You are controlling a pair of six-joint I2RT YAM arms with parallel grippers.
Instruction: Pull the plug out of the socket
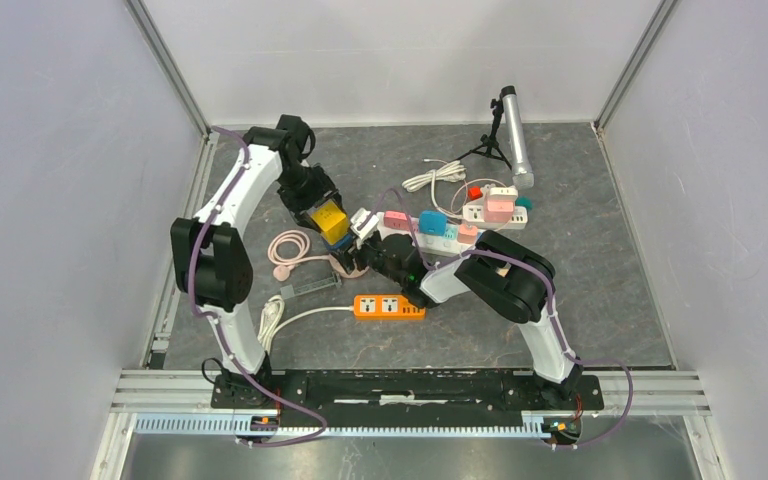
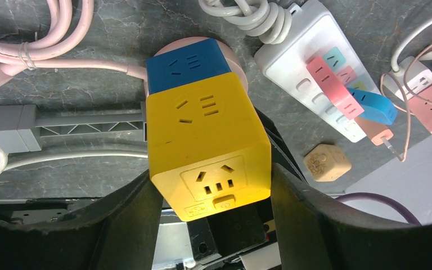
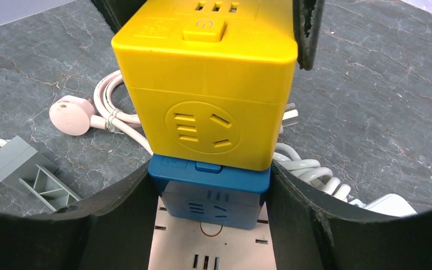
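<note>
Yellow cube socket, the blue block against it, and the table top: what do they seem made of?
The yellow cube socket looks like hard moulded plastic, satin, with soft highlights and crisp slots. The blue block is likely the same plastic, similar sheen. The table top is matte dark grey with pale veins: stone or a printed sheet, unclear.

White-linked left arm (image 1: pixel 232 195) and right arm (image 1: pixel 550 340), black joints (image 1: pixel 210 265), purple cables (image 2: pixel 374 198), matte-black fingers (image 2: pixel 121 225)

The top external camera looks down from above and behind the arms onto the whole tabletop (image 1: pixel 610 300). Both wrist cameras sit very close and face opposite sides of the same stacked yellow cube (image 2: pixel 208 140) and blue cube (image 3: pixel 211 194).
</note>
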